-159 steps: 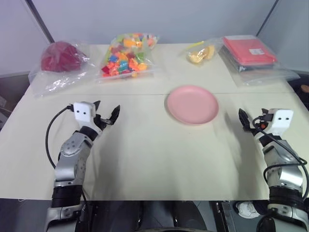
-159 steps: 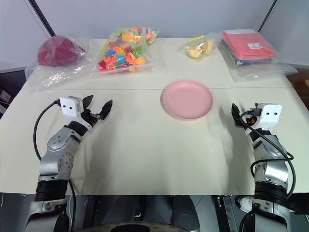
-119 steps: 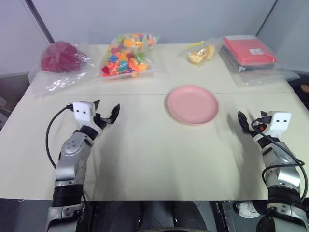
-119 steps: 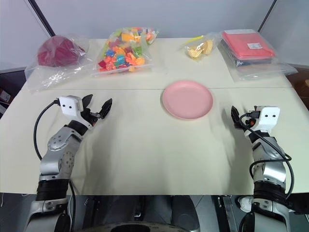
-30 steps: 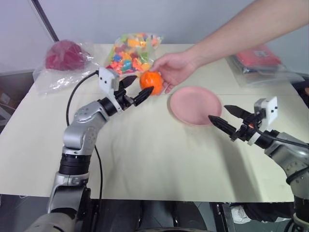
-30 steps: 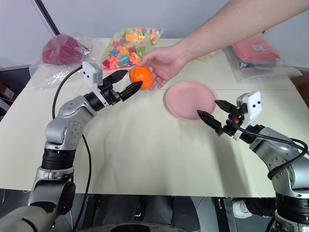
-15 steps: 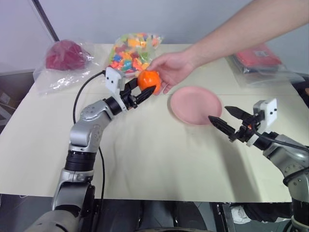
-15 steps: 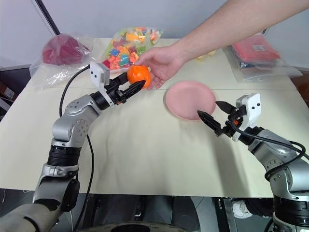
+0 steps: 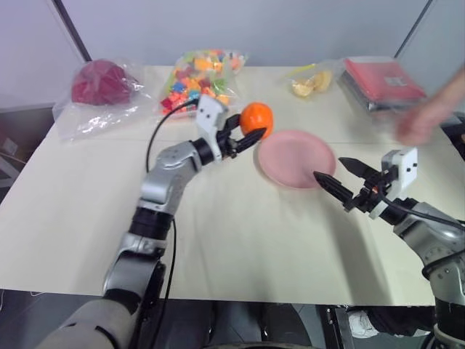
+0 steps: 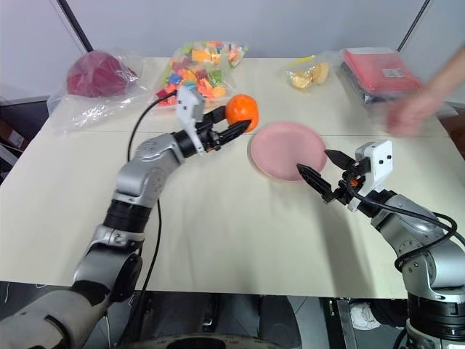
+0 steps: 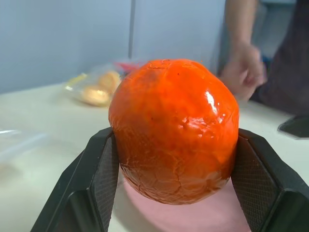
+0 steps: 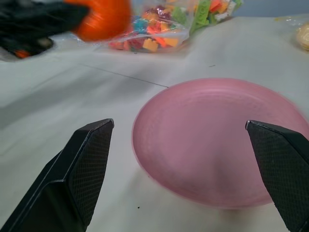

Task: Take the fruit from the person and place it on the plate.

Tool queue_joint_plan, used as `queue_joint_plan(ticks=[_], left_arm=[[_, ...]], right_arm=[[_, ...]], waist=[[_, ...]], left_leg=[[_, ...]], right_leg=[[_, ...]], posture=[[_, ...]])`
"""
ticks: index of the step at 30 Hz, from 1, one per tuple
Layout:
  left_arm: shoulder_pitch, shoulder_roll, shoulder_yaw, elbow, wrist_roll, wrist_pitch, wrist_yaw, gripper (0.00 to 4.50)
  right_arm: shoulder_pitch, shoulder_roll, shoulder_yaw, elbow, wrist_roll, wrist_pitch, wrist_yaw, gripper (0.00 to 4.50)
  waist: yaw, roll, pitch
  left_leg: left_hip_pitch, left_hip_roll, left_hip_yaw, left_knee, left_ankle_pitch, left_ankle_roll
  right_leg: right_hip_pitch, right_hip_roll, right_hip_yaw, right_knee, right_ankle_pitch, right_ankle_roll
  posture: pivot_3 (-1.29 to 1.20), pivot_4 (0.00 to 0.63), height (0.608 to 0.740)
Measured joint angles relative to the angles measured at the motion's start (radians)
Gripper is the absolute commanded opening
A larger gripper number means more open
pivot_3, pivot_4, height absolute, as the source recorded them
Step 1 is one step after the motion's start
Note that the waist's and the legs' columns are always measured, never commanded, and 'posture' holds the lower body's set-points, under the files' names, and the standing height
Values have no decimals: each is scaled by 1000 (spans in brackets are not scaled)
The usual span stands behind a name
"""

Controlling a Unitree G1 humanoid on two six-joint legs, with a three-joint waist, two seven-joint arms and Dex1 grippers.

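The glossy orange fruit point(image 9: 256, 118) is held in the air just left of the pink plate point(image 9: 294, 158), with my left gripper point(image 9: 248, 132) shut on it. The left wrist view shows both black fingers point(image 11: 96, 179) pressed against the fruit's point(image 11: 175, 129) sides. The person's hand point(image 9: 421, 122) is blurred at the right edge, apart from the fruit. My right gripper point(image 9: 337, 179) stands open just right of the plate, pointing at it; the right wrist view shows its fingers point(image 12: 79, 159) spread on either side of the plate point(image 12: 217, 140).
Along the table's far edge lie a bag with a dark red thing point(image 9: 98, 83), a bag of coloured blocks point(image 9: 196, 73), a clear bag of yellow-orange pieces point(image 9: 311, 82) and a red packet in plastic point(image 9: 383, 78). Bare tabletop point(image 9: 240, 225) spreads in front of the plate.
My left gripper closed on the fruit and carried it right, towards the plate. The person's hand let go and drew back to the right edge. My right gripper has moved in beside the plate.
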Motion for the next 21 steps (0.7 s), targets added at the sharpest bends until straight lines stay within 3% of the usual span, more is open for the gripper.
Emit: queue_joint_plan(ticks=[8,12,14,16,21], left_arm=[[-232,-134,-23,523,130,-241,-35,2716],[-283,-171,-21,680,171,-321,-45,2716],[-293,-184,-21,737,189,-348,-46,3743],[-295,-191,-19,768,200,-365,-57,4470],[-299,-197,7,787,205,-392,-55,4470]], right_arm=[[16,23,-2,-5,-12,-10,-19,4500],[29,38,-2,-8,-20,-12,-28,4500],[30,41,-2,-9,-22,-14,-33,4500],[30,42,-2,-12,-27,-21,-38,4500],[30,43,-1,-13,-34,-31,-41,4500]], waist=[[-1,-1,1],[-4,-1,1],[-3,-1,1],[-3,-1,1],[-3,-1,1]], left_leg=[[0,0,0,0,-1,2],[0,0,0,-1,-1,2],[0,0,0,0,-1,2],[0,0,0,0,-1,2],[0,0,0,0,-1,2]], right_leg=[[-1,0,0,0,0,0],[-1,0,0,0,0,0],[-1,0,0,0,0,0],[-1,0,0,0,0,0],[-1,0,0,0,0,0]], posture=[[0,150,740],[0,150,740],[0,150,740],[0,150,740],[0,150,740]])
